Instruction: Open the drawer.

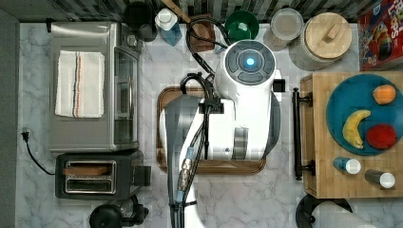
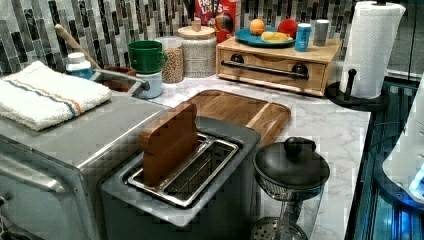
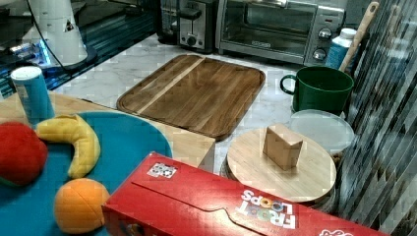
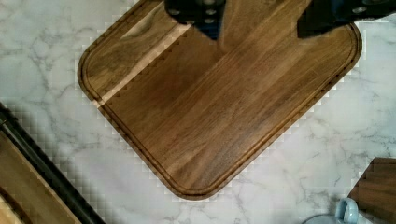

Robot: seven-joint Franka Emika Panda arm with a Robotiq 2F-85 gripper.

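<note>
The drawer [image 2: 272, 76] is a light bamboo front in a low box at the back of the counter in the left view, and it sits flush with the box. Its long black bar handle [image 2: 265, 69] runs across the front. In the top view the handle [image 1: 297, 135] lies along the box's left side, right of my white arm [image 1: 237, 109]. My gripper [image 4: 261, 18] hangs open above the dark cutting board [image 4: 219, 98] with nothing between its fingers [image 4: 198, 11]. The handle [image 4: 44, 175] shows at a corner of the wrist view, apart from the gripper.
A blue plate [image 1: 342, 102] of fruit and two shakers stand on the drawer box. A toaster oven [image 1: 92, 88] and toaster [image 1: 97, 175] sit on the top view's left. A green mug [image 1: 241, 24], jars, a cereal box [image 1: 380, 33] and a paper towel roll [image 2: 370, 47] ring the counter.
</note>
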